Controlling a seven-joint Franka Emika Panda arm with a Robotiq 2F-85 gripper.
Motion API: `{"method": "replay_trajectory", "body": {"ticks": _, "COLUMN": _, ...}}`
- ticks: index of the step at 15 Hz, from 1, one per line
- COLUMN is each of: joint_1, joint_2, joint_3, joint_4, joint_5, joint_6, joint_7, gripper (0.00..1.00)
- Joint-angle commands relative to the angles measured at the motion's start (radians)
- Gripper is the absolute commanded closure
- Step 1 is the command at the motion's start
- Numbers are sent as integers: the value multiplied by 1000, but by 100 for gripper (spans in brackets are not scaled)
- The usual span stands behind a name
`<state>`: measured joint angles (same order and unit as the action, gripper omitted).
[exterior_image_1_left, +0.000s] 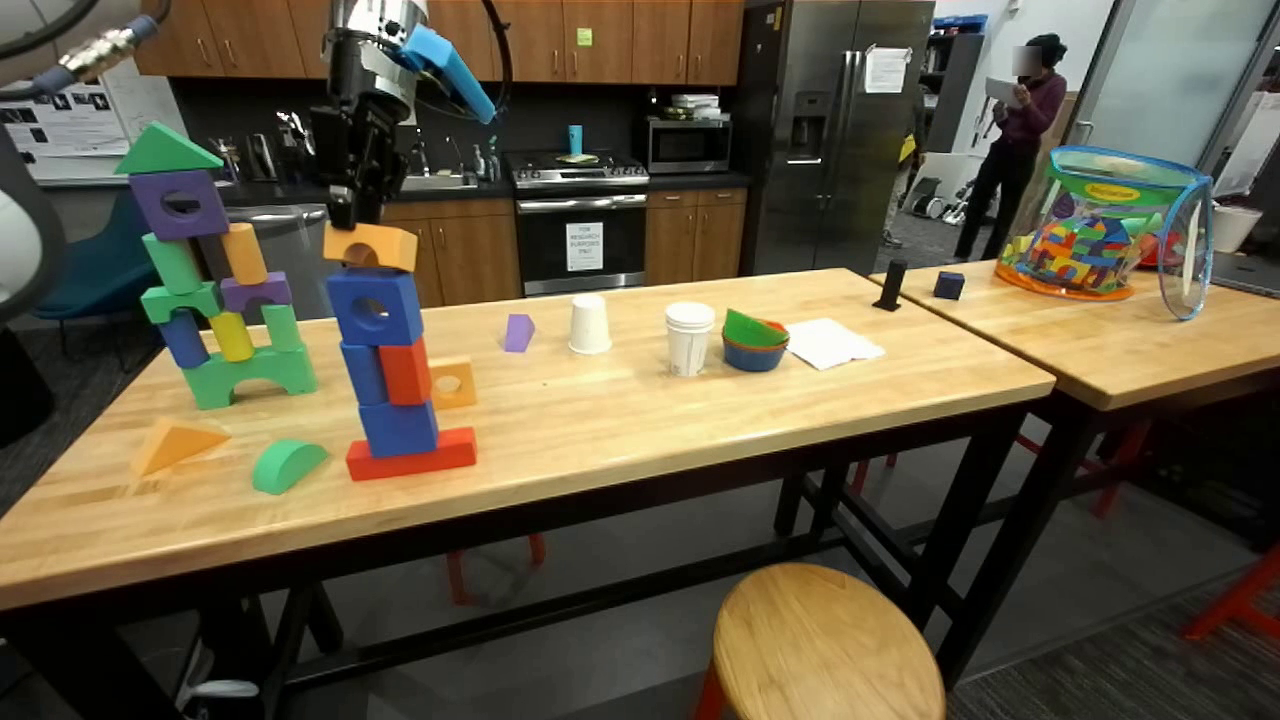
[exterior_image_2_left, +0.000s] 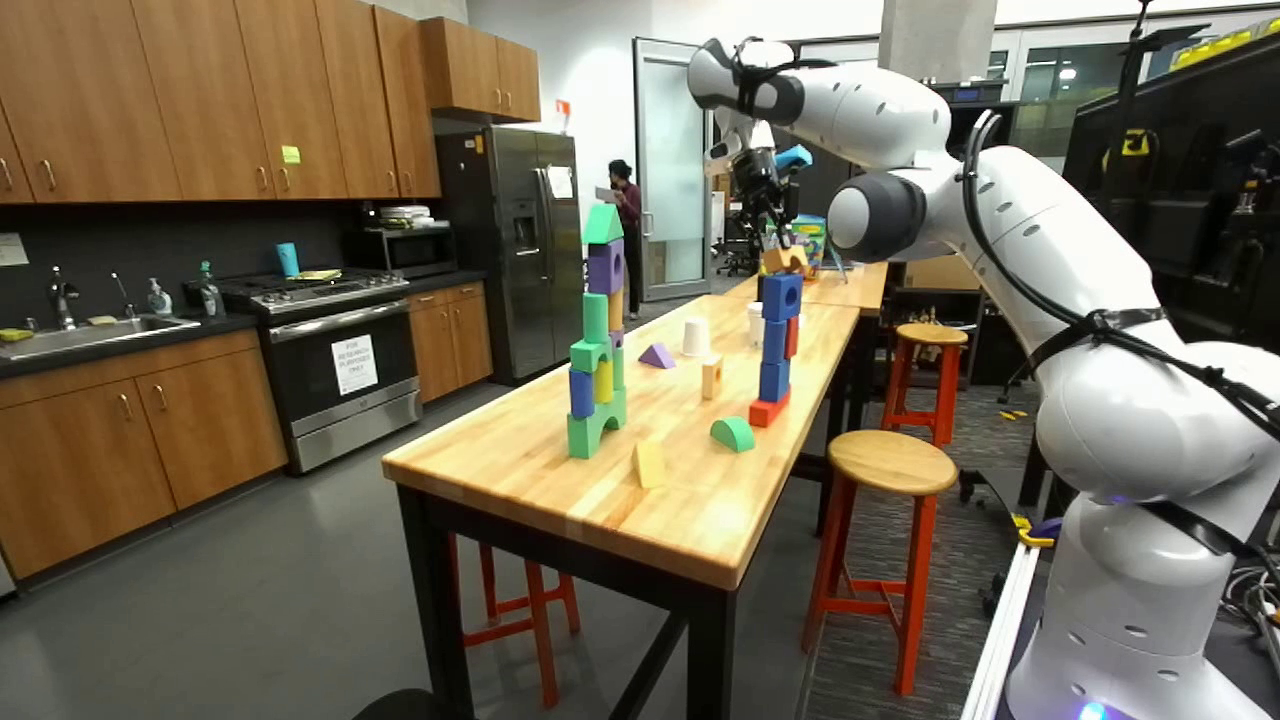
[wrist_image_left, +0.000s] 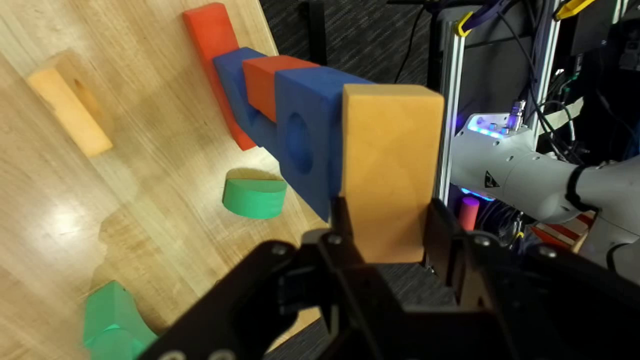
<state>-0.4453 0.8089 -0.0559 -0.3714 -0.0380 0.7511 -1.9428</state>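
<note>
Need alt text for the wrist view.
A robot hand grips an orange block at the top of a blue and red block tower. Another orange block and a green half-round block sit nearby on the wooden table; the robot's white arm shows at right.

In an exterior view, you see a side-by-side refrigerator, upper right, and a wooden-topped stool, lower right.

Matt orange block, perhaps foam, smooth wooden tabletop

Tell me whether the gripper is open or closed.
The gripper is closed on the orange arch block: in the wrist view, its fingers sit against opposite sides.
</note>
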Motion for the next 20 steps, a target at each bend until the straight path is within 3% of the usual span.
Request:
{"method": "replay_trajectory", "body": {"ticks": 1, "joint_1": 7, "joint_2": -14, "joint_3": -1, "joint_4": 0, "joint_5": -9, "joint_6": -1, "joint_7": 9, "gripper": 85}}
{"method": "replay_trajectory", "body": {"ticks": 20, "joint_1": 14, "joint_2": -25, "joint_3": 0, "joint_4": -12, "joint_5": -9, "joint_6": 14, "joint_7": 9, "gripper": 85}}
